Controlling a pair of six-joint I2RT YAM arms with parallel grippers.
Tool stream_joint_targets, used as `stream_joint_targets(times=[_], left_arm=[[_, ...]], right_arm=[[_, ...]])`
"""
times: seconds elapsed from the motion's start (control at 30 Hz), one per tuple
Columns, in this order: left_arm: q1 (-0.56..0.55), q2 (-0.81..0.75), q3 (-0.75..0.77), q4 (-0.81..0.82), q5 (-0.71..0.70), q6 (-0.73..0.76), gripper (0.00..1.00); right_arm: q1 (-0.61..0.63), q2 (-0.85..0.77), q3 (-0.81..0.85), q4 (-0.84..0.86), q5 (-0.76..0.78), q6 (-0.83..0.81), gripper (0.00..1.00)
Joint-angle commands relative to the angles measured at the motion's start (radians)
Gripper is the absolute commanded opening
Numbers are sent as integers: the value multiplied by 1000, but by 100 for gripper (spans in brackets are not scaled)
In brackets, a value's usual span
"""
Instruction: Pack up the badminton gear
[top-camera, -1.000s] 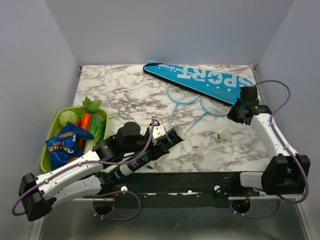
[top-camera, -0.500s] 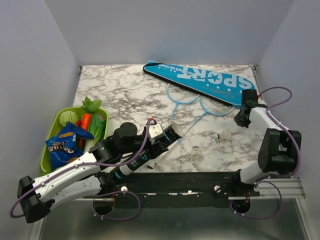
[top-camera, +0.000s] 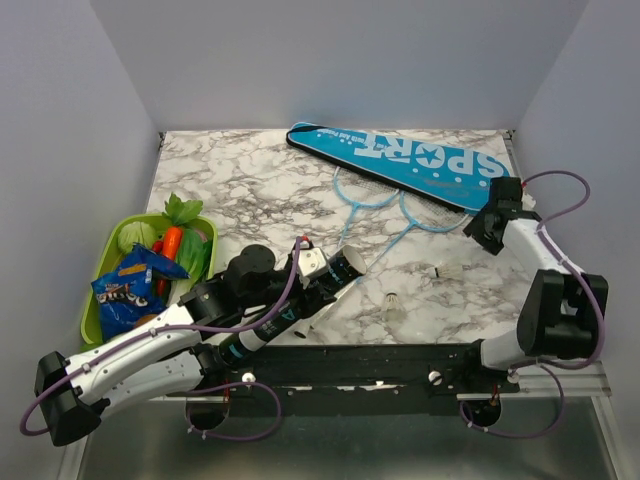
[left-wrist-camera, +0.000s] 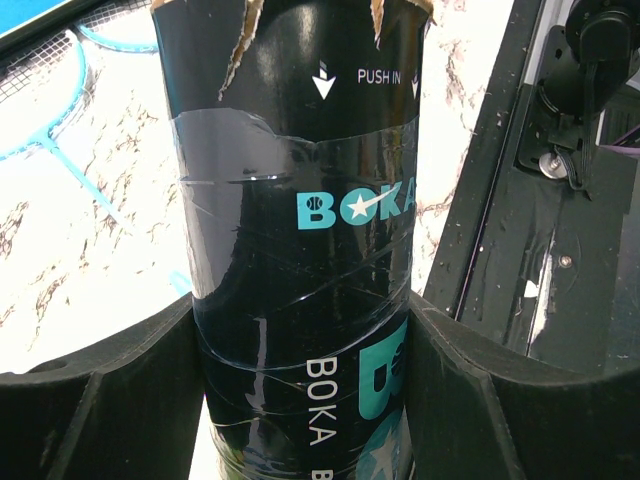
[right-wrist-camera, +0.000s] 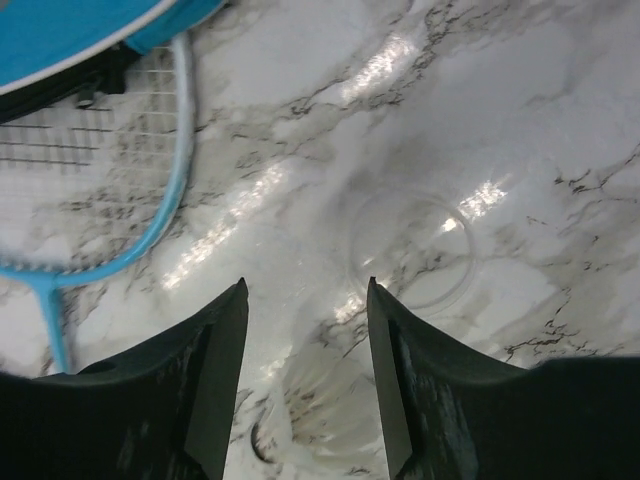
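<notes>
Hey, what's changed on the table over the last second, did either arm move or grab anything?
The right arm refolded at the elbow; the right pincer, open, drifted slightly right, beside the racket cover's end. The left pincer, shut on the dark tube, shifted slightly left. Nothing was grabbed, but the right pincer let go of a clear round lid. The rackets, shuttlecocks and basket stayed put.

The marble table (top-camera: 250, 190) bears a blue cover (top-camera: 400, 155), two rackets (top-camera: 365, 190), two shuttlecocks (top-camera: 393, 305), a green basket (top-camera: 101, 258).
</notes>
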Motion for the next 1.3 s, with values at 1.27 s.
stream_joint_targets(times=[1.27], left_arm=[[-7,18,14,4,25,-9,13]], right_arm=[[-6,-221,-228,-19,-512,-164,45]])
